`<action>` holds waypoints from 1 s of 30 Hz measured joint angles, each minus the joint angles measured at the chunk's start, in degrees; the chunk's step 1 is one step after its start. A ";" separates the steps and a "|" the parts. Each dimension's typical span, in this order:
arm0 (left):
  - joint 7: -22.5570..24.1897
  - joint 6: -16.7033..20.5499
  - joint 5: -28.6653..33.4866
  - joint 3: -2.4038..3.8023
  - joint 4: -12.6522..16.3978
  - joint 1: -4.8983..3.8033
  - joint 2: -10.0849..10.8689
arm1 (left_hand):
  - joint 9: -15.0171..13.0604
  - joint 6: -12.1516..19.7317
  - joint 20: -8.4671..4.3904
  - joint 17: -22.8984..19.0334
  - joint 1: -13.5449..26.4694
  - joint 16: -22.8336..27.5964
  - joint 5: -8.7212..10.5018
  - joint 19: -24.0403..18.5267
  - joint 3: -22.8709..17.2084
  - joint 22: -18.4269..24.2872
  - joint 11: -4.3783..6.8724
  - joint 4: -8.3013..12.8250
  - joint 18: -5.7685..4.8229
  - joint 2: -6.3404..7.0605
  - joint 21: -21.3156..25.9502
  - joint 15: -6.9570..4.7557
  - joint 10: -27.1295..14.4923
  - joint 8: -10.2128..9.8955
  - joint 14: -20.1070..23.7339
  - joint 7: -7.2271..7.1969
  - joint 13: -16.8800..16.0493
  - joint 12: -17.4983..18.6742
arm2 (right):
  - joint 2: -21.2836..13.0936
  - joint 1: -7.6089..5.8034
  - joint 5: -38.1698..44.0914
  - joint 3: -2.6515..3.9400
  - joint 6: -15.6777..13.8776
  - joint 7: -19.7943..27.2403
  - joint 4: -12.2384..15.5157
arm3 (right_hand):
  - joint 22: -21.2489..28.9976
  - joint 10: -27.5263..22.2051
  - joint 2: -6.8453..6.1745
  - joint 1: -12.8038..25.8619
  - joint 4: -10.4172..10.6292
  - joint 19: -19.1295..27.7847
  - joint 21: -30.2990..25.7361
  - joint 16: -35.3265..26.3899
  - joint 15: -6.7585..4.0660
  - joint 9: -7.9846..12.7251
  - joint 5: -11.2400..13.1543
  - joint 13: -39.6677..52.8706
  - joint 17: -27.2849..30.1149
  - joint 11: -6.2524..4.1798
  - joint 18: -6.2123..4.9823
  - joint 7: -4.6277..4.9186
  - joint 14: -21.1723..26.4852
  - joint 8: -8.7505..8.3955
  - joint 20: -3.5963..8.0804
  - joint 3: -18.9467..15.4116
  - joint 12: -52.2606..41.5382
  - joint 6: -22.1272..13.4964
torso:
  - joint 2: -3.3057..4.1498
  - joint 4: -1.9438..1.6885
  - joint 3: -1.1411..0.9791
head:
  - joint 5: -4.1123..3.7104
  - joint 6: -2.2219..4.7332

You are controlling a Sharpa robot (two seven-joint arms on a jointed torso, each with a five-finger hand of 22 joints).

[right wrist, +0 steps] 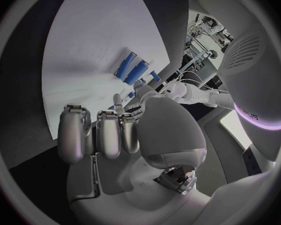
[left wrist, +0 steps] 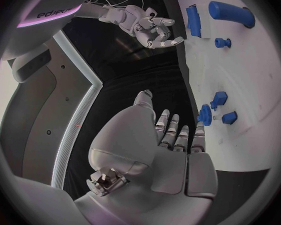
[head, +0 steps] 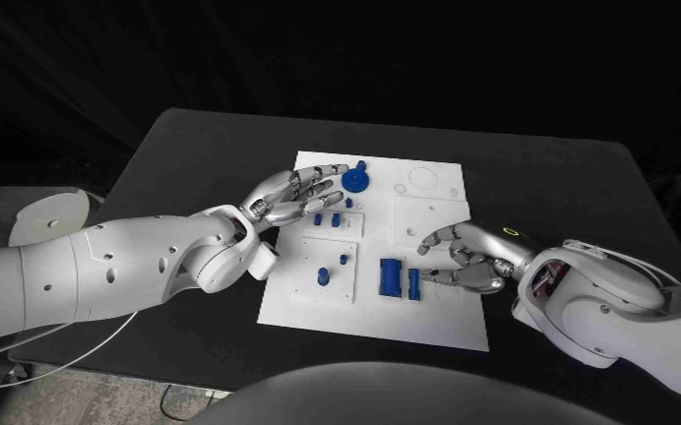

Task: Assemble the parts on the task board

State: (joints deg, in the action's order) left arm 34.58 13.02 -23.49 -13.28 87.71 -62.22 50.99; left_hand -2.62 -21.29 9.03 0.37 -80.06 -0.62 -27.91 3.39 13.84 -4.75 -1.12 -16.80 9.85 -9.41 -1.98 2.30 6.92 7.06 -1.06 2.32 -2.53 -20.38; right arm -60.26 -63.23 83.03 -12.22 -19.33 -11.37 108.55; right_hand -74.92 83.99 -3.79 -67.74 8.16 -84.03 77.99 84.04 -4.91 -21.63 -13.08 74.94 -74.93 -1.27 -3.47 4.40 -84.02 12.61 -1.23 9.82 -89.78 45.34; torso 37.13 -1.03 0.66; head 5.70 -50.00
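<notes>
The left hand point(head: 294, 192), spread, and the right hand point(head: 465, 257), nearly closed, hover empty over the flat white task board point(head: 426, 317), and those 2 upright blue plastic blocks point(head: 399, 277) look light, stiff, probably slick, so I'd pinch the long sides.

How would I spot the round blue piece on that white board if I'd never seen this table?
Find the white board in the middle of the black table. Go to its far edge, just past the fingertips of the left hand. There sits the blue disc, the only round, flat blue part; the other blue parts nearby are small pegs or long bars.
</notes>
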 measured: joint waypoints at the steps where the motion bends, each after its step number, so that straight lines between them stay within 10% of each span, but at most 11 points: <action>1: 0.56 0.63 -0.40 0.00 0.04 0.02 0.04 | 0.11 0.66 -0.98 -0.16 0.27 0.36 0.63 -0.53 0.32 0.56 0.76 -0.01 0.00 0.18 0.32 -0.79 -0.75 -0.51 0.62 -0.66 0.12 1.02 | 0.04 0.03 0.16 0.00 0.18 0.09 -0.11 | 0.00 0.00 0.00 0.00 0.03 0.00 0.00 0.00 0.00 0.15 0.00 0.00 0.00 0.00 0.00 0.01 0.00 -0.26 0.00 -0.03 0.00 0.01 | -0.01 0.00 0.00 | 0.00 0.00; 7: 2.67 3.87 -2.25 0.02 0.11 0.08 0.15 | 0.21 1.74 -2.90 -0.31 0.55 0.41 1.29 -2.34 0.68 3.26 2.44 0.07 0.00 0.45 1.33 -2.30 -2.43 -1.85 1.10 -1.74 0.33 3.95 | 0.30 0.40 0.88 0.00 1.14 0.44 -0.82 | 0.00 0.00 -0.21 -0.21 0.25 0.00 0.00 0.00 0.00 0.84 0.17 -0.01 0.01 0.00 0.00 0.01 0.00 -0.88 0.00 -0.25 0.00 0.01 | -0.01 0.01 -0.01 | -0.04 0.00; 30: 3.83 6.19 -3.59 0.01 -0.15 0.12 0.42 | 0.27 1.31 0.60 -0.31 -1.59 0.41 -1.71 -2.96 0.21 3.75 -1.47 0.20 0.01 -0.01 1.53 0.67 -3.04 -2.77 1.20 0.76 0.37 2.75 | 0.53 1.11 2.18 0.01 2.30 0.67 -1.10 | 0.01 0.00 -0.16 -1.22 0.38 0.00 0.66 0.22 0.00 2.88 0.24 -0.02 0.02 0.00 -0.01 -0.82 0.00 -1.60 0.00 -1.03 0.00 2.68 | -0.03 0.00 -0.02 | -0.03 0.00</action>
State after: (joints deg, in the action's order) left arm 38.41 19.22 -27.08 -13.26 87.57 -62.10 51.40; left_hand -2.35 -19.97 9.63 0.06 -81.65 -0.21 -29.62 0.44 14.04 -1.01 -2.59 -16.59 9.86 -9.42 -0.44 2.96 3.89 4.29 0.14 3.08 -2.16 -17.63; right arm -59.73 -62.12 85.22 -12.22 -17.03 -10.70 107.45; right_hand -74.91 83.99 -3.95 -68.96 8.54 -84.03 78.65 84.27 -4.91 -18.75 -12.84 74.93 -74.91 -1.28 -3.48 3.58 -84.02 11.01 -1.23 8.78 -89.78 48.01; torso 37.10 -1.03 0.64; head 5.67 -50.00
